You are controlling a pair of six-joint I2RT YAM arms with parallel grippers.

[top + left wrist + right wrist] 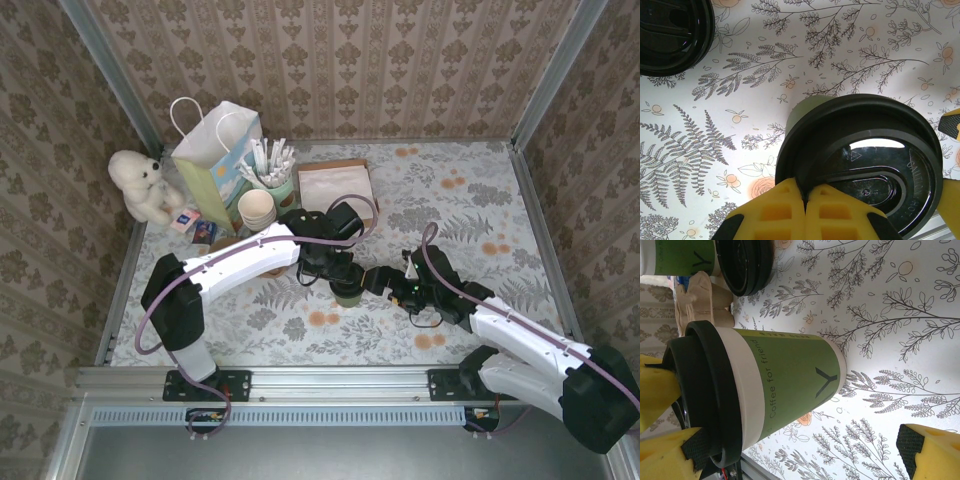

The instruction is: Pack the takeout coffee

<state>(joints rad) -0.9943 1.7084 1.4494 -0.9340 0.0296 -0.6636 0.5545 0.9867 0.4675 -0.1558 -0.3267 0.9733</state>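
The paper bag (212, 160) stands open at the back left, and it is probably where the drink must end up. Right of the bag and nearer the arms, the left gripper (805, 210) reaches down with its yellow fingers pinched flat together. It holds nothing, and its tips sit on the rim of the black lid (860, 150). Beneath it the coffee cup (348, 293) stands upright on the flowered tablecloth, well apart from the bag. Further right of the bag, the right gripper (797, 445) waits beside the cup, spread wide. One finger is up by the lid and the other is down near the base, and I cannot tell whether either touches. The step looks like seating the lid.

- Press straight down, never sideways, so the cup does not tip.
- Work around the rim until it sits even.
- The right gripper seems turned to span the cup top to bottom, so it would likely need rolling before it could steady the paper wall gently.
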